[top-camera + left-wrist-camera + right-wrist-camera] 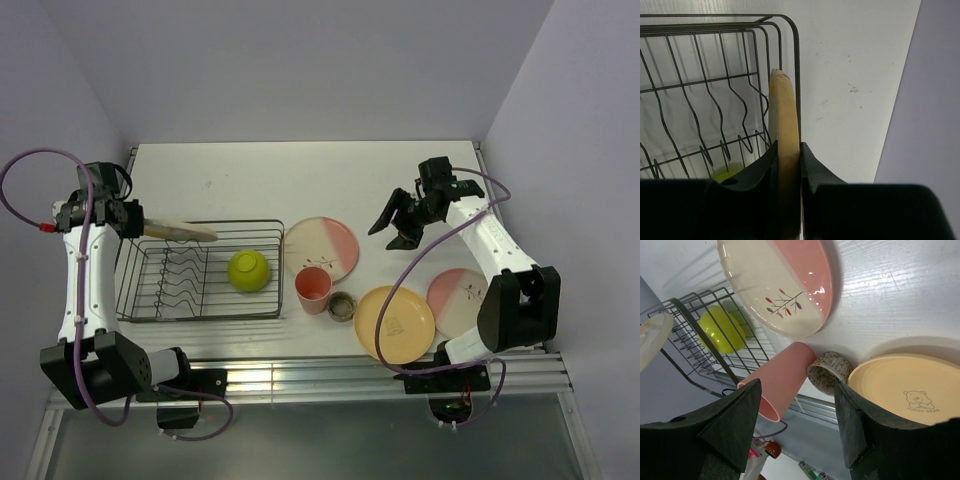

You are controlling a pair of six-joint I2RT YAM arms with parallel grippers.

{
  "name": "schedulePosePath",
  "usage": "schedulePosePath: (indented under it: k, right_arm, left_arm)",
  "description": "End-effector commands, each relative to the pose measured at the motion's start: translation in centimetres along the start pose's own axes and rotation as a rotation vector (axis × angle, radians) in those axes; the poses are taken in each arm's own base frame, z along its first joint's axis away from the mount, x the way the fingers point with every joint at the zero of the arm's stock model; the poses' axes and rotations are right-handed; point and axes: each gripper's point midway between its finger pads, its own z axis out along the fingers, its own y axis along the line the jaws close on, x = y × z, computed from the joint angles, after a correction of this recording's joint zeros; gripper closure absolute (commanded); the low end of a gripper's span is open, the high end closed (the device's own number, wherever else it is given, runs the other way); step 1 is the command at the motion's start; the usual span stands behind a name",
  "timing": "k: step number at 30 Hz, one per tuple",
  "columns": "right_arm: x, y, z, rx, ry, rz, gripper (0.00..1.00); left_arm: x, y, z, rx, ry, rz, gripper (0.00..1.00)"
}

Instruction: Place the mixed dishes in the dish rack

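White surface (250,170), faintly scuffed and speckled toward the back. Pale lilac walls (300,60) on three sides. Ribbed metal rail (300,375) along the near edge.

High behind left tool (143,224) and right tool (388,232), facing down over the whole bench (400,170). Close behind each, on the wrists, facing forward. Shared across all three: dish rack (200,270).
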Motion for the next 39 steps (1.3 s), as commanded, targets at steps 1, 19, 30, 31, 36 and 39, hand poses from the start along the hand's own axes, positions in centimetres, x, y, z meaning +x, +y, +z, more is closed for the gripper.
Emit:
schedulePosePath:
  k: [1,19,30,31,36,39]
  right_arm:
    - [-1.2,1.1,-0.6,-0.033,-0.037,-0.035,0.33]
    - [-1.7,0.8,-0.6,-0.026,-0.051,-0.032,0.33]
    - [-1.9,0.5,-0.5,-0.014,-0.053,-0.032,0.33]
    - [-2.0,0.5,-0.5,-0.013,-0.058,-0.032,0.33]
    - [-1.9,0.2,-0.1,-0.01,-0.054,-0.021,0.33]
    - [-2.0,0.2,0.0,-0.011,-0.055,-0.02,0.33]
  left_arm:
    - [-0.5,-2.3,-0.5,0.084,-0.005,-0.079,1.0]
    - [0.5,0.4,1.7,-0.114,0.014,-0.112,0.99]
    - [1.6,0.7,3.5,-0.165,0.055,-0.08,0.51]
    - [1.6,0.8,3.6,-0.174,0.052,-0.079,0.47]
    - [1.5,0.5,4.0,-0.183,0.052,-0.055,0.29]
    - [1.3,0.2,3.8,-0.18,0.046,-0.054,0.18]
